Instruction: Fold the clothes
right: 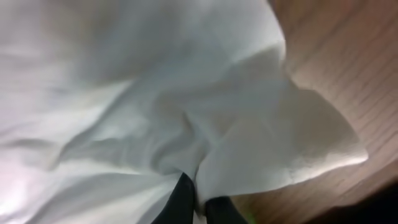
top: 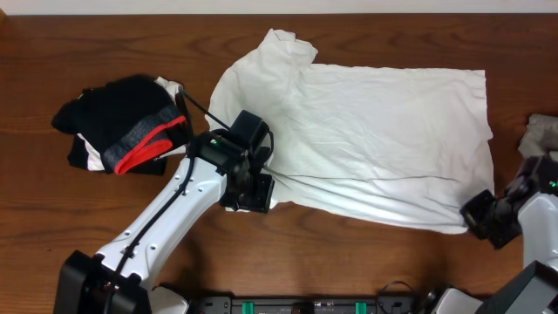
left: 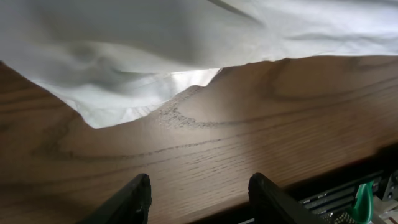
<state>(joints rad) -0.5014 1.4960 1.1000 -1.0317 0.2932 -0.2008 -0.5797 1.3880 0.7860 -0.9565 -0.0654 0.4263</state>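
A white T-shirt [top: 375,131] is laid flat across the middle and right of the wooden table [top: 52,227]. Its long axis is set left to right, parallel to the near edge. The straight hem is turned toward the right edge, and the narrower upper part, with a sleeve sticking out toward the far edge, is pointed to the left. The cloth is lightly creased, and a long fold is seen running along its near side.

The left gripper [top: 248,194] is placed at the near-left corner of the shirt. In the left wrist view its fingers [left: 138,196] are spread apart over bare wood and nothing is held between them. The shirt's edge is seen just beyond them, with a small corner lifted off the table.

The right gripper [top: 478,214] is set at the near-right corner of the shirt, close to the near edge. In the right wrist view its dark fingers [right: 181,199] are drawn close together, and a fold of the white cloth is pinched between them, with the fabric bunched above the grip.

A pile of dark clothes [top: 122,122], black with a grey and red band, is kept near the left edge, apart from the shirt. A grey object [top: 542,131] is partly seen at the right edge; what it is cannot be told.
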